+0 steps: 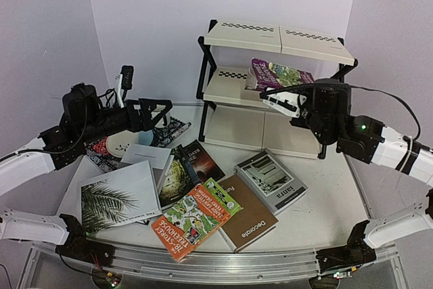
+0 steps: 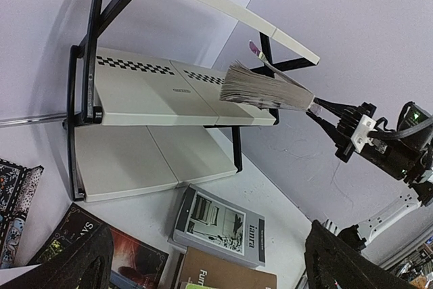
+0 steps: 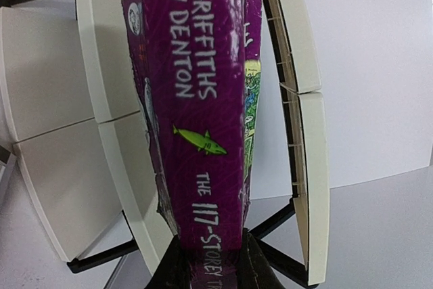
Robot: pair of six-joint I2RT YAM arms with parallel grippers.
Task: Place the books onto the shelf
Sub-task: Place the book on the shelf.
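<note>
Two fingers of the right gripper (image 3: 211, 272) are pinching one purple book (image 3: 196, 99) tight at the bottom of its spine. That wrist view reads the spine: "The 117-Storey", Griffiths, Denton, plus one little green shark.

From above, the book is tilted at the right end of the middle tier of the shelf (image 1: 277, 37). The shelf has three tiers and stands at the table's (image 1: 318, 201) far edge, right of centre. The left wrist view adds the fanned page edges over that middle tier. Whether the book actually touches the panel, I can't quite tell.

Left gripper (image 1: 162, 114) has its jaws spread wide, nothing between them, over the far left corner. Its own camera shows two dark fingers (image 2: 74, 262) at the bottom.

On the table I count seven books for sure:
- orange Treehouse book (image 1: 189, 225) at the near edge
- green book (image 1: 226, 197) beside it
- brown Decorate (image 1: 254, 225)
- grey ianra book (image 1: 270, 181) in front of the shelf
- palm-leaf book (image 1: 111, 197) near the left edge
- dark novel (image 1: 201, 160)
- leafy-cover book (image 1: 174, 181)

The heap under the left arm is too jumbled to count.
</note>
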